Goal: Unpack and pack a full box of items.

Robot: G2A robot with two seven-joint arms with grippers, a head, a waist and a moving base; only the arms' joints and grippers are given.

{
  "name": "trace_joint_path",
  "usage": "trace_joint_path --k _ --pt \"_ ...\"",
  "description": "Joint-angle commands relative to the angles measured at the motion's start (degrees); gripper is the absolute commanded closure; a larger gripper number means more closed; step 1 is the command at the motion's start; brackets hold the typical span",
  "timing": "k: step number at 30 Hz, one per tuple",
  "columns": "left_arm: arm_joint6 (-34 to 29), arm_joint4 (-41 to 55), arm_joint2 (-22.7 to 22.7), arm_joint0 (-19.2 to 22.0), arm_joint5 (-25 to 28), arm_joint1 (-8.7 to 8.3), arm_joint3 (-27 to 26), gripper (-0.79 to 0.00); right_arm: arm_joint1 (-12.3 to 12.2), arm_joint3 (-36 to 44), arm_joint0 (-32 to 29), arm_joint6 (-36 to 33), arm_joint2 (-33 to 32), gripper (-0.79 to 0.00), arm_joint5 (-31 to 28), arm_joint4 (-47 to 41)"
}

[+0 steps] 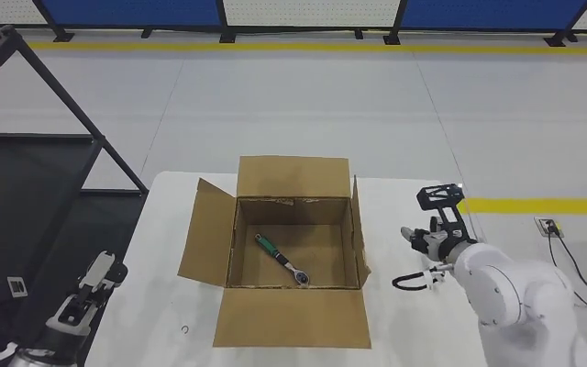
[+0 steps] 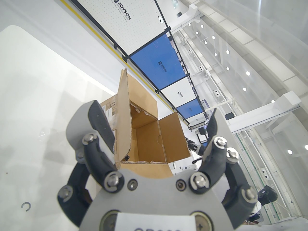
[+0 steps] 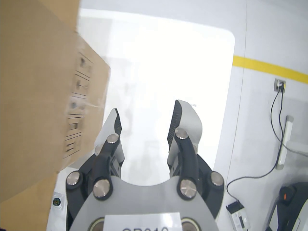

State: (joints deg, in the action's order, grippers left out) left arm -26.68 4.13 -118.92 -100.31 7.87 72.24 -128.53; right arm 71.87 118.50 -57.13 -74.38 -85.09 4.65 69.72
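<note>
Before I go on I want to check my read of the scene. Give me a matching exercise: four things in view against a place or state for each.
Things:
1. box
2. wrench
3. ring
4. right tool

Places or states:
a. open and empty, above the table to the box's right
b. flaps spread open
c. on the table by the box's near left corner
d. lying inside the box

Pairs: 1-b, 2-d, 3-c, 4-a.

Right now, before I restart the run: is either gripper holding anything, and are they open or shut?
Left gripper: open, holding nothing.
Right gripper: open, holding nothing.
</note>
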Motion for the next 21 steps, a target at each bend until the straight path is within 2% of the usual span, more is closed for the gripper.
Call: trace_joint_path --k 1,5,9,11,14,16,21 --pt "0.00 0.00 0.00 0.00 0.00 0.00 0.00 -0.785 0.08 3.16 0.91 -0.43 1.32 -0.582 0.03 -0.83" --pt "0.17 0.01 -0.01 0.02 -0.05 0.00 0.07 -0.785 0.35 7.40 4.00 -1.57 5.97 -0.511 -1.68 -3.67" --pt "1.35 0.51 -0.59 -0.40 0.20 0.03 1.00 -0.785 0.75 8.28 7.82 -3.42 12.55 -0.474 -4.36 -6.34" --pt "1.70 1.01 -1.29 -0.86 0.61 0.04 1.57 -0.785 1.10 7.40 10.30 -4.35 16.65 -0.480 -5.23 -7.14" --pt "2.03 2.06 -2.51 -1.66 1.27 0.07 2.28 -0.785 1.90 4.66 14.47 -5.25 23.02 -0.462 -4.62 -6.93" --pt "1.98 2.64 -3.32 -2.28 1.80 0.09 2.61 -0.785 2.59 1.92 17.35 -5.75 27.66 -0.477 -4.13 -6.17" --pt "1.64 4.25 -4.97 -3.90 3.14 0.15 2.95 -0.785 5.19 -8.56 25.21 -5.89 37.94 -0.480 -0.04 -5.41"
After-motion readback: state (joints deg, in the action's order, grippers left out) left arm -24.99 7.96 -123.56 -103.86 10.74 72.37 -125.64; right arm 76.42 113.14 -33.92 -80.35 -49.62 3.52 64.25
